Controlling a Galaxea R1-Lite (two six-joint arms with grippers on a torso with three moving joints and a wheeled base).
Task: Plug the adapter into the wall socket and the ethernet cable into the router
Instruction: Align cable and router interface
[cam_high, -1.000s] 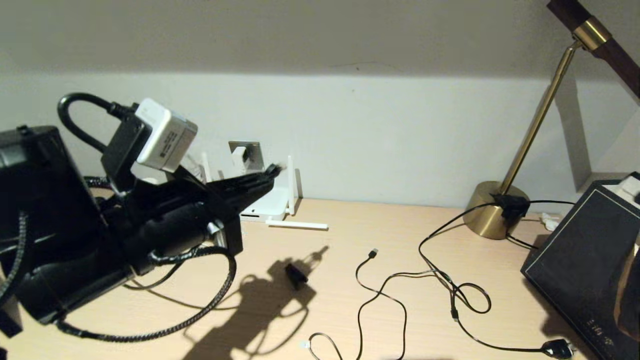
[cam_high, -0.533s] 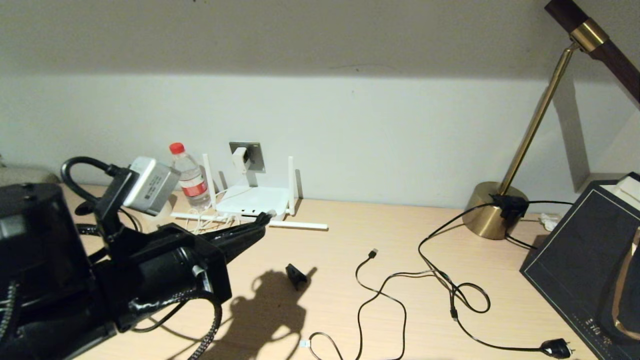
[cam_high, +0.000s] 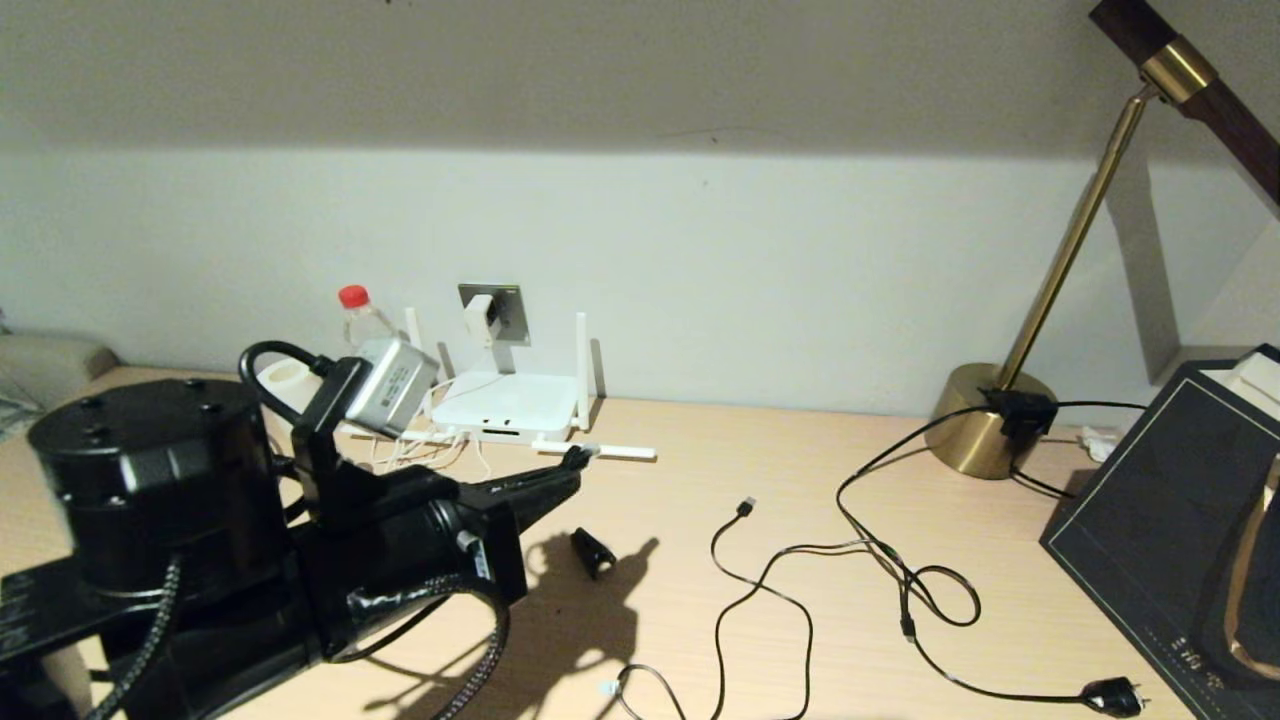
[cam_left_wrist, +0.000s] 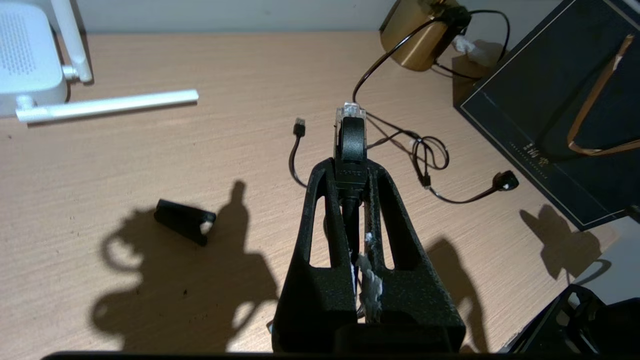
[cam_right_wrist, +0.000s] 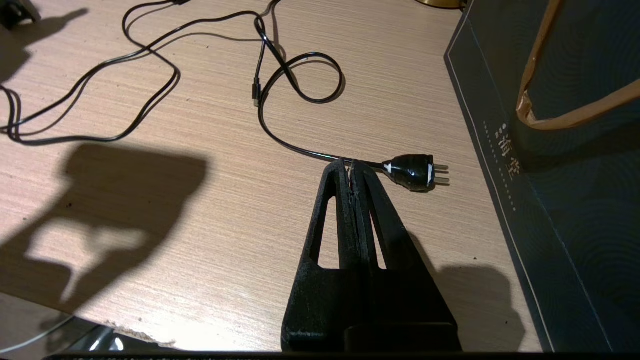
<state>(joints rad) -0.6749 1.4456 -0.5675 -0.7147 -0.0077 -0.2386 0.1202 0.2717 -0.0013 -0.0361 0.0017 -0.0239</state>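
My left gripper (cam_high: 575, 458) hangs high over the desk, just in front of the router's right corner. It is shut on the ethernet cable (cam_left_wrist: 351, 135), whose black boot and clear plug stick out past the fingertips (cam_left_wrist: 345, 170). The white router (cam_high: 510, 400) lies against the wall with two of its antennas up. Above it, the white adapter (cam_high: 480, 315) sits on the grey wall socket (cam_high: 508, 308). My right gripper (cam_right_wrist: 351, 162) is shut on nothing, low over the desk's right front, and does not show in the head view.
A small black clip (cam_high: 592, 552) lies near the left gripper. A USB-tipped cable (cam_high: 745, 507) and a mains plug (cam_right_wrist: 412, 171) trail across the desk. A brass lamp base (cam_high: 985, 420), a dark bag (cam_high: 1170, 520) and a water bottle (cam_high: 355, 310) stand around.
My left arm has dropped a little, and its tip has shifted right, in front of the router. It still holds the ethernet plug.
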